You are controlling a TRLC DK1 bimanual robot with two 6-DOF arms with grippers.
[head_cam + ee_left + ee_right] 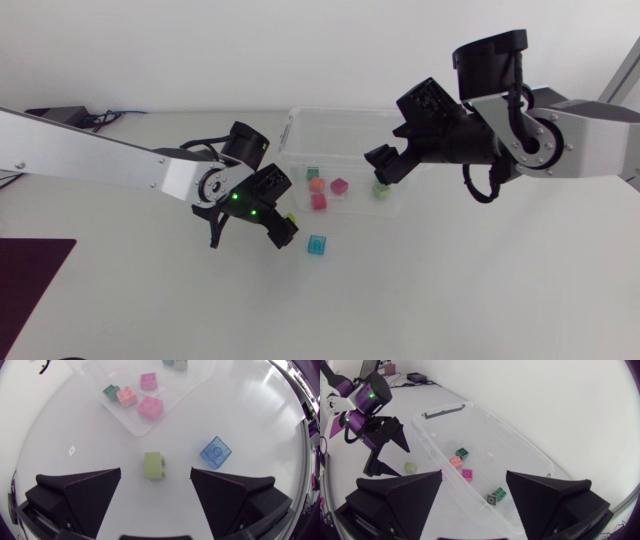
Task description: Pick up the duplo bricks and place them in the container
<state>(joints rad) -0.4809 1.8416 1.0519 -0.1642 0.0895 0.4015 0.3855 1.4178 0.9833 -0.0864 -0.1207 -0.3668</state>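
A clear plastic container (298, 116) stands at the back middle of the table, holding several small duplo bricks, among them a pink one (319, 201) and a green one (381, 188). Outside it lie a yellow-green brick (291, 217) and a translucent blue brick (317, 245). My left gripper (250, 230) hovers open in front of the container. In the left wrist view the yellow-green brick (154, 465) lies just ahead between the fingers of that gripper (155, 491), untouched, with the blue brick (216, 453) beside it. My right gripper (388, 160) hangs open and empty over the container's right part (445, 410).
A dark purple mat (30, 280) lies at the table's front left corner. A black device with cables (62, 113) sits at the back left. White tabletop stretches in front of the blue brick and to the right.
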